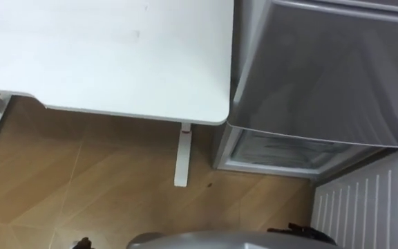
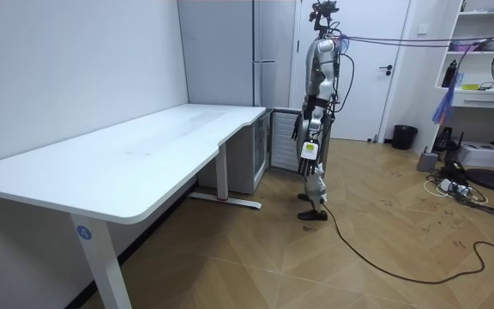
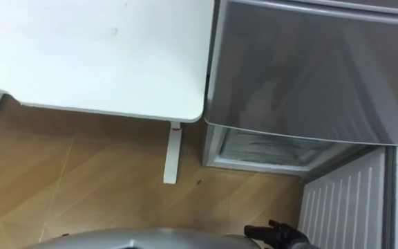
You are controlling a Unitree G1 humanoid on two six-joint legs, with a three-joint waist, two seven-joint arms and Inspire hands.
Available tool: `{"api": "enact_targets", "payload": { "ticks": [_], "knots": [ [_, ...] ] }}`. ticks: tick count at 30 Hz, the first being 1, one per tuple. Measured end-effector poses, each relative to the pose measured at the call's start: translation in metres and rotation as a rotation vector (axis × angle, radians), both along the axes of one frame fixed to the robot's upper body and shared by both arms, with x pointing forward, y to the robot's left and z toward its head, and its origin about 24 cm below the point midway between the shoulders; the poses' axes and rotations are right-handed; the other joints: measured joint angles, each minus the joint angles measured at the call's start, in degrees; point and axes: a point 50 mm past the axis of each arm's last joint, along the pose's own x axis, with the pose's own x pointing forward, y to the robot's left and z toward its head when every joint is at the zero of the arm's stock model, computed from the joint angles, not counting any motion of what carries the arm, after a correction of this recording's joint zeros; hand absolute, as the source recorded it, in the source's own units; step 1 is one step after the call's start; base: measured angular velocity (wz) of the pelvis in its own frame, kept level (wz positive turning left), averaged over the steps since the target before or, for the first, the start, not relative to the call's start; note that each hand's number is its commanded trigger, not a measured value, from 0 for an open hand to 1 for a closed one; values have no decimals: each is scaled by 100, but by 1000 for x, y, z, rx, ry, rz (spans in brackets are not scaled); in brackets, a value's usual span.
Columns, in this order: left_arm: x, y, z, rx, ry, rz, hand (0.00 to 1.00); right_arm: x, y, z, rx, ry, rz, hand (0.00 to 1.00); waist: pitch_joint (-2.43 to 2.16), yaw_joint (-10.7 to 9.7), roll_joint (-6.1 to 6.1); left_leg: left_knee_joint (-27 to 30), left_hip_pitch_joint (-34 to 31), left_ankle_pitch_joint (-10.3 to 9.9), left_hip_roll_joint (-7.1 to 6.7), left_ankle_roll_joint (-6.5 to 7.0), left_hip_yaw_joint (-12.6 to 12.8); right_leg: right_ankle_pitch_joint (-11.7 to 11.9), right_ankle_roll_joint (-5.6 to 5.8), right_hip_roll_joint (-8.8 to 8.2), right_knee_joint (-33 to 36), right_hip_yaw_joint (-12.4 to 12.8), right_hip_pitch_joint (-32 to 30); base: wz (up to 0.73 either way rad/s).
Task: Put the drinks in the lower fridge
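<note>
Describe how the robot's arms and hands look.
In the room view the arms are slim, with silver-grey shells that turn dark toward the wrists. A small white tag shows at the lower end of one arm. The right hand, at the right eye view's lower edge, is black.

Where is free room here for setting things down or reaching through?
The white table top is bare up to its rounded corner by the fridge. The open lower compartment looks bare inside. The floor between the table leg and the open door is free. Tightest: the gap between table and fridge.
</note>
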Motion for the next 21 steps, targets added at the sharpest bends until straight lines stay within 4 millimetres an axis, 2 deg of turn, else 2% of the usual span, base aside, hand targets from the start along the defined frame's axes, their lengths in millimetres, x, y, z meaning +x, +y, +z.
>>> {"api": "enact_targets", "payload": {
  "ticks": [2, 5, 7, 14, 16, 18, 20, 21],
  "knots": [
    [18, -4, 2, -9, -65, -19, 0, 1, 1, 0, -7, -3, -11, 0, -2, -89, 1, -24, 44, 0, -5, 0, 9, 4, 6, 0, 0, 7, 9, -2],
    [29, -8, 3, -21, -114, -44, 0, 1, 4, -1, -1, -14, -56, 0, -8, -181, -9, -40, 47, 4, -7, -1, 24, 18, 5, 4, -2, 39, 21, -4],
    [30, -12, 2, -36, -124, -59, 0, -4, 5, -2, 3, -13, -88, 0, -8, -268, -8, -41, 53, 4, -6, 0, 50, 19, 6, 5, -2, 75, 8, -10],
    [27, -12, 2, -59, -136, -75, 0, -11, -3, 0, -22, -52, -177, 0, -10, -362, 18, -147, 180, 4, 6, -1, 194, 19, 7, 38, 9, 305, -58, -12],
    [24, -11, 2, -54, -130, -84, 0, -11, -6, 2, -58, -67, -152, 0, -20, -384, 0, -151, 176, 4, 10, -1, 255, 19, 7, 41, 23, 336, -88, -18],
    [22, -10, 2, -51, -130, -87, 0, -4, -8, 5, -94, -101, -108, 0, -28, -422, -12, -150, 175, 4, 9, -1, 310, 21, 8, 41, 50, 391, -109, -18],
    [21, -7, 3, -41, -128, -110, 0, 23, -14, 16, -168, -215, 1, 0, -13, -585, -35, -143, 167, 6, 1, 3, 333, 21, 10, 30, 142, 483, -210, -16],
    [21, -5, 3, -39, -130, -113, 0, 33, -15, 20, -187, -258, 18, 0, -14, -596, -42, -143, 167, 6, 2, 4, 373, 21, 10, 32, 160, 515, -226, -33]
  ]
}}
